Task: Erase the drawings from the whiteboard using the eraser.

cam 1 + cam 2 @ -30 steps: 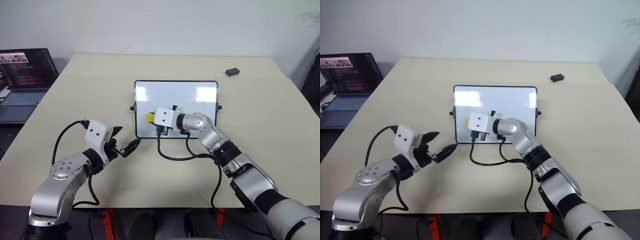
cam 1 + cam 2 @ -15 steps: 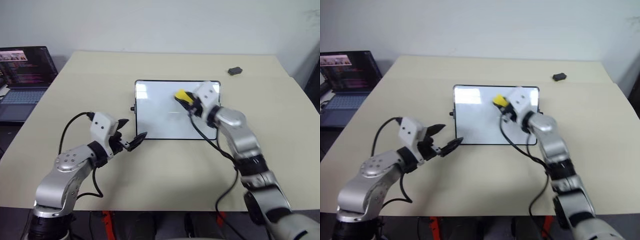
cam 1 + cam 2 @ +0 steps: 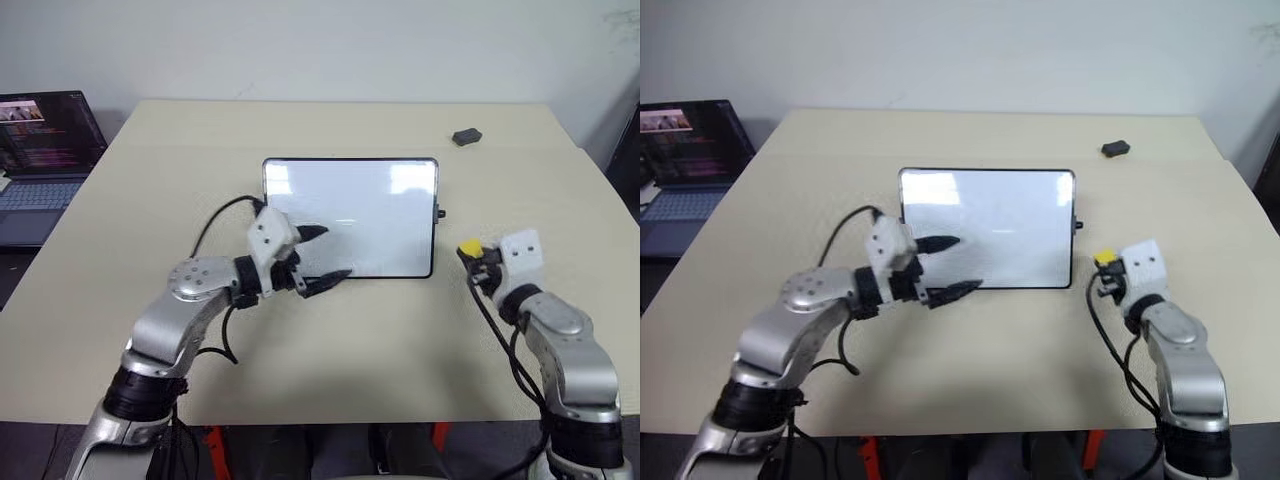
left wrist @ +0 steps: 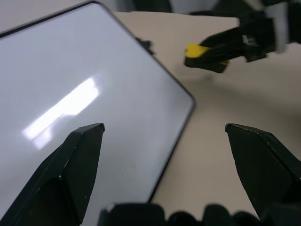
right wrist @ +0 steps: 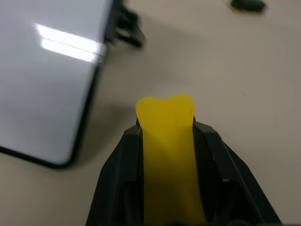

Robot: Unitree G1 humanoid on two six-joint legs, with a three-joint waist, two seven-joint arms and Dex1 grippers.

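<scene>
- Right gripper [image 3: 480, 257], two black fingers on a white-cased wrist, clamped tight on the small bright yellow oblong eraser [image 3: 469, 246]; the yellow block bulges out past the fingertips in the right wrist view.
- Eraser held above the beige table [image 3: 330, 340], just off the right edge of the whiteboard, not touching it.
- Left gripper [image 3: 322, 257] with fingers spread wide apart, nothing between them; it hangs over the near left part of the board, one fingertip above the white surface, the other at the near frame edge.
- Small rectangular glossy white whiteboard [image 3: 370, 215] with thin black frame and rounded corners lies flat mid-table; a small black knob shows on its right side.
- Board surface reads plain white with window glare; no marker strokes can be made out.
- Small dark grey lump [image 3: 466, 136] sits at the far right of the table, well apart from the board.
- Open laptop [image 3: 40, 150] with lit screen stands off the table's far left.
</scene>
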